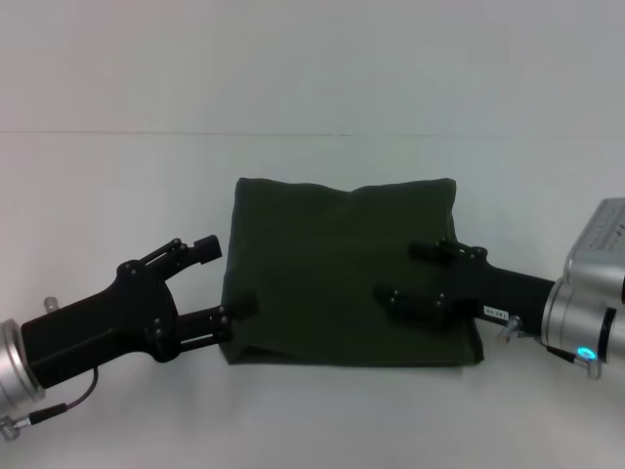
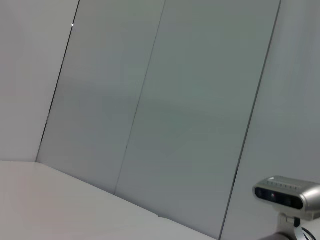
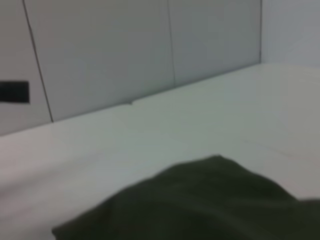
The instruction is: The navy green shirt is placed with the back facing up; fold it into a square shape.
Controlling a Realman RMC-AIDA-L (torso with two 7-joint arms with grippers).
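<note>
Soft, even, rather cool light; shadows on the desk (image 1: 322, 420) are faint. No glare. The right wrist view is blurred, the shirt (image 3: 200, 205) smeared and out of focus.

The navy green shirt (image 3: 200, 205) fills the nearest part of this view as a dark olive mound of soft fabric with a rounded, raised edge, lying closest to the tool. Beyond it the pale surface (image 3: 165, 135) stretches away from the tool to a panelled grey wall (image 3: 110, 55) with thin vertical seams. A black gripper fingertip shows in front of that wall.
</note>
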